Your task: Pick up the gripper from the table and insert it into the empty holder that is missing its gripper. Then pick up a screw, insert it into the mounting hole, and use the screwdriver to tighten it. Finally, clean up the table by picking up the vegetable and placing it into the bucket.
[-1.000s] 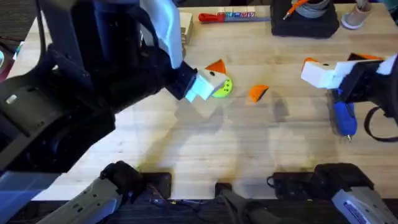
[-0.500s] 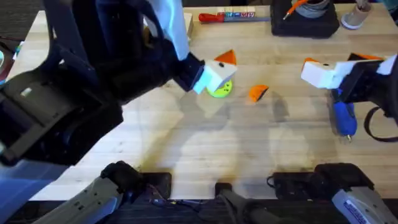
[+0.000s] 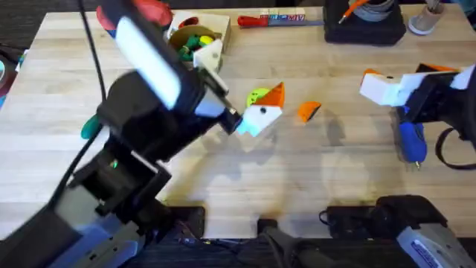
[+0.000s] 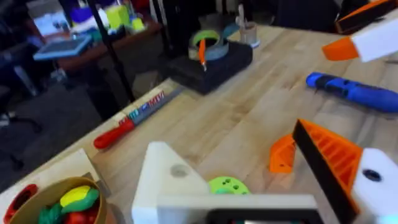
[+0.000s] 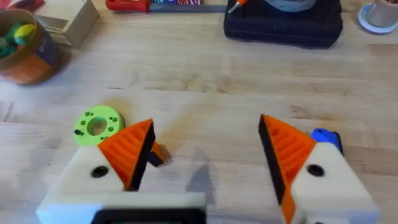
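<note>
The gripper (image 3: 309, 111), a small loose orange wedge, lies flat on the wooden counter (image 3: 312, 171) near the middle, touched by neither arm; the left wrist view shows it (image 4: 283, 154) just beyond the left hand's orange-padded finger. The left hand (image 3: 262, 112) hangs just beside it, above the lime-green disc (image 3: 258, 95); its 2 fingers stand wide apart with nothing between them, 1 a bare white holder (image 4: 163, 180), the other tipped orange. The right hand (image 3: 394, 80) hovers at the counter's right side, its fingers also spread wide and empty, over the blue screwdriver (image 3: 411, 141). The bucket (image 3: 192, 39) sits at the back, a little left of the middle, with colourful toy pieces inside.
</note>
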Tool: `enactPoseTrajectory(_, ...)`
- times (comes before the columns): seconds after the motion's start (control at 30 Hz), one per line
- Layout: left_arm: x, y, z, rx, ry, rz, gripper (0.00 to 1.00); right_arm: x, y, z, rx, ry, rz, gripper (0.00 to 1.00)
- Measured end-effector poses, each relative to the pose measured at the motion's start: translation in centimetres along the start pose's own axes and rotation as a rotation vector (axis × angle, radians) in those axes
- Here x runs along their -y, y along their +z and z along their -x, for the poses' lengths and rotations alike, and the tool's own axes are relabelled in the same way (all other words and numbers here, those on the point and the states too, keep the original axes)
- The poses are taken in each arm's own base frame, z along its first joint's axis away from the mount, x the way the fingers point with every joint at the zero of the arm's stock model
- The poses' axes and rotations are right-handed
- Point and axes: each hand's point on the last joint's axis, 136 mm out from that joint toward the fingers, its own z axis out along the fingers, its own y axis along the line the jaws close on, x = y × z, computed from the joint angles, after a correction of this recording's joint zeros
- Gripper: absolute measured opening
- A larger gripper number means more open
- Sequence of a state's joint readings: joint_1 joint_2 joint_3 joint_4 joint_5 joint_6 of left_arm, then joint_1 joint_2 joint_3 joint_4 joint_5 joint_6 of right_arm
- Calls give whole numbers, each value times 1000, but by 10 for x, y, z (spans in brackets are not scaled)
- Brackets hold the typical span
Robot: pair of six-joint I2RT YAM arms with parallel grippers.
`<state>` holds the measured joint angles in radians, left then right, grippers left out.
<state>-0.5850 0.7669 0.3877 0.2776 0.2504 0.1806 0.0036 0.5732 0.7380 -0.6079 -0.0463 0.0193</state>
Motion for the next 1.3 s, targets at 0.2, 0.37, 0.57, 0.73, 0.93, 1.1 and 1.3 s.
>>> enactPoseTrajectory(0.2,12,-35,0,120,32,6,856,0,0,0,0,0,0,992)
enactPoseTrajectory(0.37,20,-53,-17,172,45,15,857,0,0,0,0,0,0,992)
enactPoseTrajectory(0.57,26,-63,-36,205,54,21,859,0,0,0,0,0,0,991)
enactPoseTrajectory(0.73,24,-70,-39,203,56,31,857,0,0,0,0,0,0,990)
enactPoseTrajectory(0.93,37,-70,-68,93,15,-48,859,0,0,0,0,0,0,991)
enactPoseTrajectory(1.1,45,-70,-76,64,2,-93,857,0,0,0,-1,0,0,991)
enactPoseTrajectory(1.3,46,-70,-76,65,0,-97,859,0,0,0,0,0,0,991)
